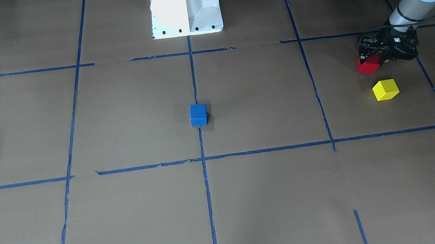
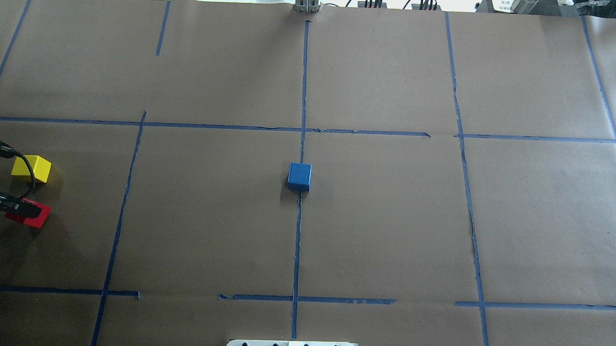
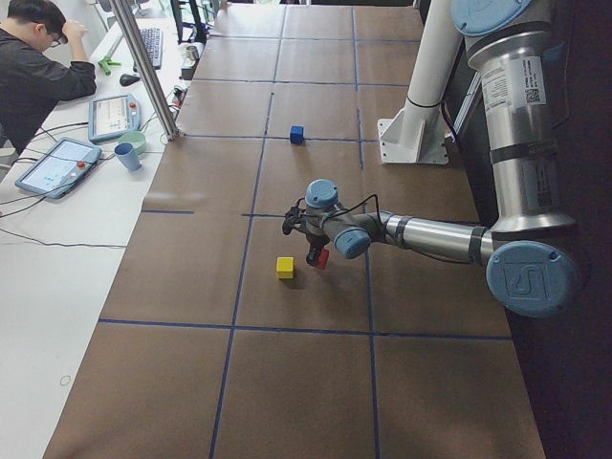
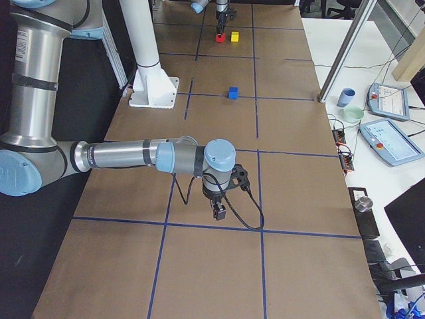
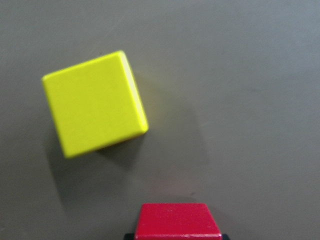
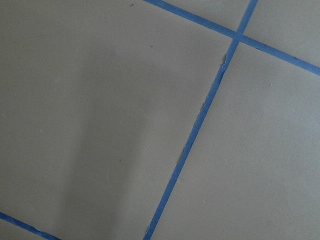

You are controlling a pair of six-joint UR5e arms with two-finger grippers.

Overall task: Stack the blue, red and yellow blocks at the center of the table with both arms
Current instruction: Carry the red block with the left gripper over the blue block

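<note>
Red block (image 1: 368,66) gripped in left end effector (image 1: 372,58); right end effector (image 4: 219,214), empty.

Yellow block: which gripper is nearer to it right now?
Left. The left gripper, shut on the red block, sits right beside the yellow block; the right gripper hangs far past the blue block.

The left arm reaches far out to the 9 o'clock side of the overhead view, wrist bent down, with the left gripper (image 1: 372,59) pinched tight on the red block (image 1: 367,66), while the right arm lies stretched out low, its right gripper (image 4: 219,214) pointing straight down, fingers open and empty.
</note>
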